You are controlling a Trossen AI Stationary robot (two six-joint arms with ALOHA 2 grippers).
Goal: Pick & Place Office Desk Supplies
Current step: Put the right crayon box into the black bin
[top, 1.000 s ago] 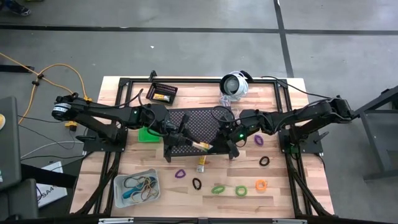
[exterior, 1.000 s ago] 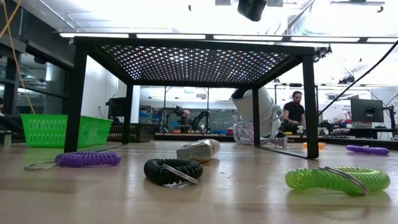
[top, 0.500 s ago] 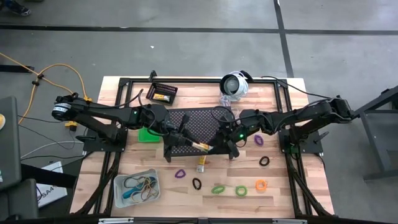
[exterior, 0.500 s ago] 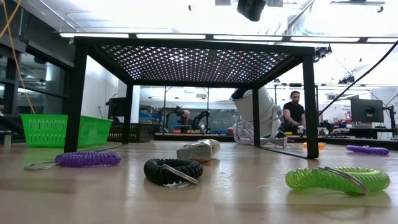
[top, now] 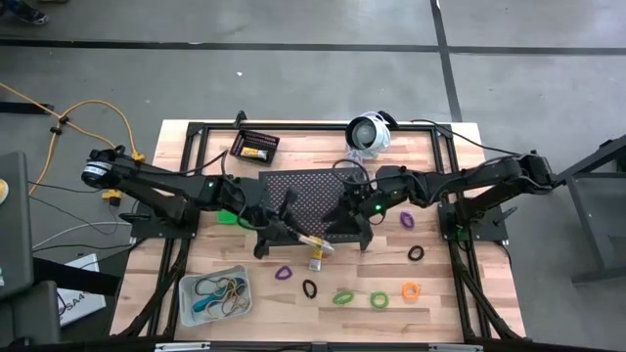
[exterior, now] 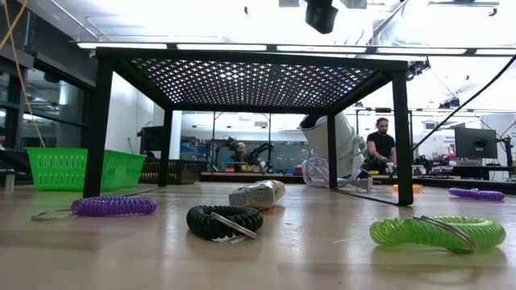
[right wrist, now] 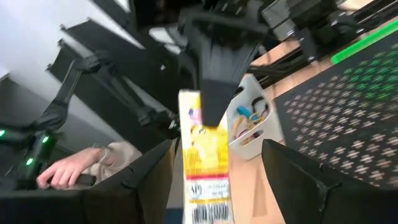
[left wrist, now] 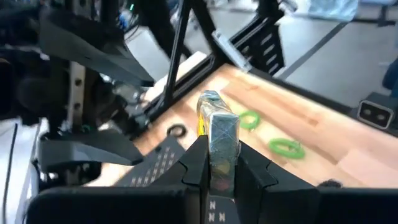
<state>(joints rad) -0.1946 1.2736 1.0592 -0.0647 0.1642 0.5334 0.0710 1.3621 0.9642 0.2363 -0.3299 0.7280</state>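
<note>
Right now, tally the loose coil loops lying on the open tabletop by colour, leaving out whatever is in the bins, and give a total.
Purple loops: 2
Black loops: 2
Green loops: 2
Orange loop: 1
Total: 7

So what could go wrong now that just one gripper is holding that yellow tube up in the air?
1. The left gripper pinches only one end of the yellow tube, so it might slip or swing loose.
2. The right gripper is open around the tube; moving off, a finger could knock it.
3. If dropped, it could hit the black stand or the other tube and roll among the loops.
</note>
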